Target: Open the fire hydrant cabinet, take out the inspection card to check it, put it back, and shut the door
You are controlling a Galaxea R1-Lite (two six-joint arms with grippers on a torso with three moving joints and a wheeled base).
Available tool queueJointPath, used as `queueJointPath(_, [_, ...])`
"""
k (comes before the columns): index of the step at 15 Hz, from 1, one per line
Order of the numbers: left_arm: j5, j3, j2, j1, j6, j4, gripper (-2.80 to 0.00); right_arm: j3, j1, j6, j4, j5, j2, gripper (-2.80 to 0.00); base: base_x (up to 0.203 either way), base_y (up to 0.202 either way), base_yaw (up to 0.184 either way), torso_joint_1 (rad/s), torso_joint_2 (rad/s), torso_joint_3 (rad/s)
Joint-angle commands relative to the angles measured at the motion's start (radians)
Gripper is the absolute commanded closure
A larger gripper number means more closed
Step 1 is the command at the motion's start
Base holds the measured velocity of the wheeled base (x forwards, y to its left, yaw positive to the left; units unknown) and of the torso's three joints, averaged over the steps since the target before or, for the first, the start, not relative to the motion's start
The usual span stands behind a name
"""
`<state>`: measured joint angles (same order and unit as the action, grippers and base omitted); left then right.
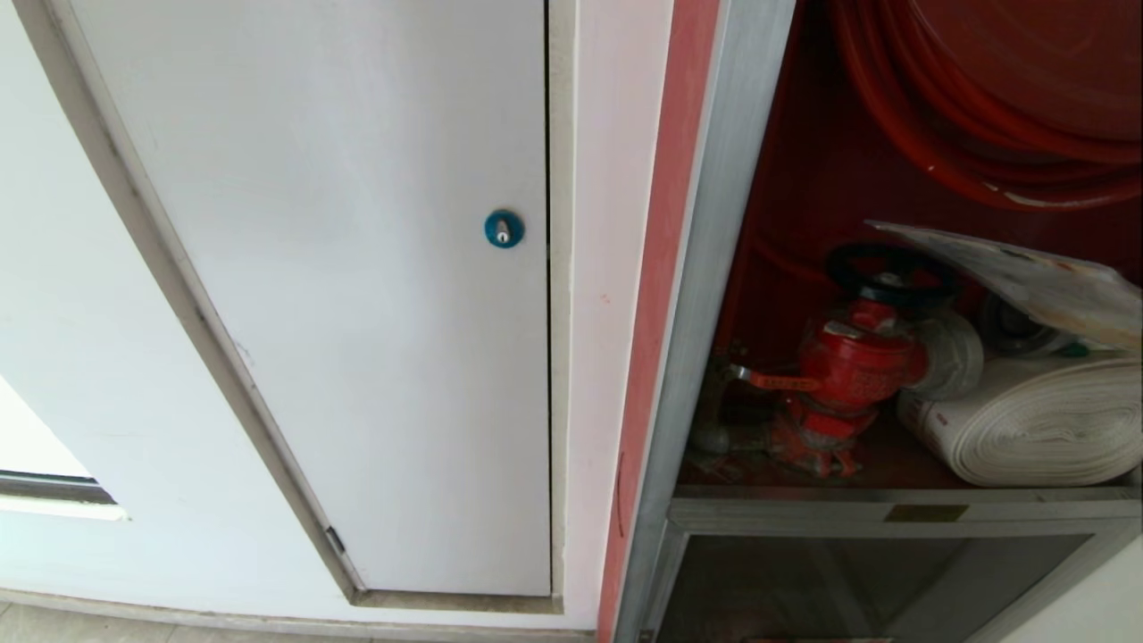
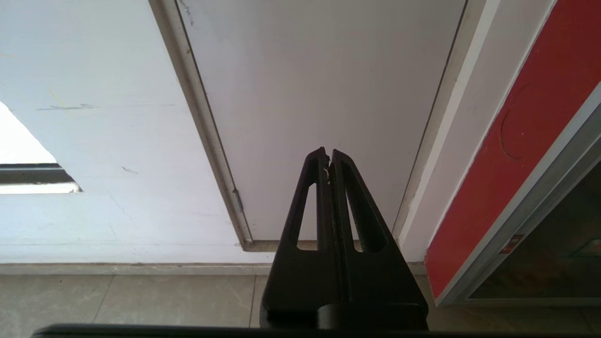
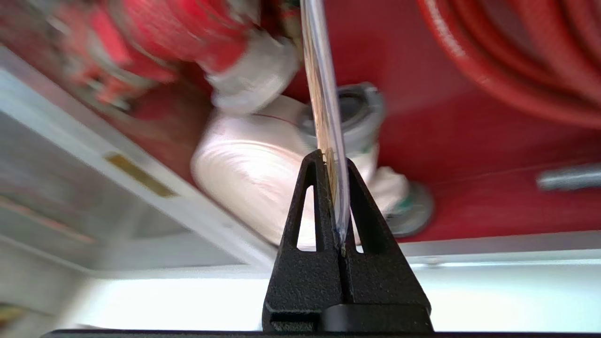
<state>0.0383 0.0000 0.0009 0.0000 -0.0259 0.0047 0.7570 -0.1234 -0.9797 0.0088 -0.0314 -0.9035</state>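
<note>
The fire hydrant cabinet (image 1: 714,295) stands open at the right of the head view, its red interior cut off by the frame's top and right edges. The door itself shows in none of the views. Only the lower arc of the red hose reel (image 1: 982,107) is visible. Below it sit the red valve (image 1: 848,357) with its black handwheel and the white rolled hose (image 1: 1036,420), whose far end runs out of frame.

The inspection card (image 1: 1027,277) hangs in mid-air inside the cabinet above the hose, tilted nearly flat; its print is too foreshortened to read and its right end is cut off. In the right wrist view the right pincer (image 3: 335,197) is clamped on the card's edge, which shows only as a thin clear strip seen edge-on; the background there is smeared. Neither arm appears in the head view.

The left pincer (image 2: 328,155) is pressed closed on nothing, low before the plain white door (image 1: 357,268) with the blue lock (image 1: 504,229), near the tiled floor (image 2: 131,300).
</note>
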Motion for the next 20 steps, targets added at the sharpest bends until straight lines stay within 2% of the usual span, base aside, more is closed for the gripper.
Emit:
queueJointPath(1, [0.0, 0.0, 0.001, 0.0, 0.0, 0.0, 0.0, 0.002, 0.001, 0.023, 0.012, 0.012, 0.025, 0.0, 0.0, 0.0, 0.0, 0.0, 0.0, 0.0])
queueJointPath(5, [0.0, 0.0, 0.001, 0.0, 0.0, 0.0, 0.0, 0.005, 0.001, 0.226, 0.12, 0.089, 0.083, 0.0, 0.0, 0.0, 0.0, 0.0, 0.0, 0.0])
queueJointPath(9, [0.0, 0.0, 0.001, 0.0, 0.0, 0.0, 0.0, 0.01, 0.001, 0.365, 0.204, 0.175, 0.131, 0.0, 0.0, 0.0, 0.0, 0.0, 0.0, 0.0])
queueJointPath(12, [0.0, 0.0, 0.001, 0.0, 0.0, 0.0, 0.0, 0.01, 0.001, 0.476, 0.245, 0.268, 0.179, 0.0, 0.0, 0.0, 0.0, 0.0, 0.0, 0.0])
queueJointPath(17, [0.0, 0.0, 0.001, 0.0, 0.0, 0.0, 0.0, 0.012, 0.001, 0.607, 0.355, 0.423, 0.276, 0.0, 0.0, 0.0, 0.0, 0.0, 0.0, 0.0])
queueJointPath(20, [0.0, 0.0, 0.001, 0.0, 0.0, 0.0, 0.0, 0.011, 0.001, 0.703, 0.417, 0.567, 0.323, 0.0, 0.0, 0.0, 0.0, 0.0, 0.0, 0.0])
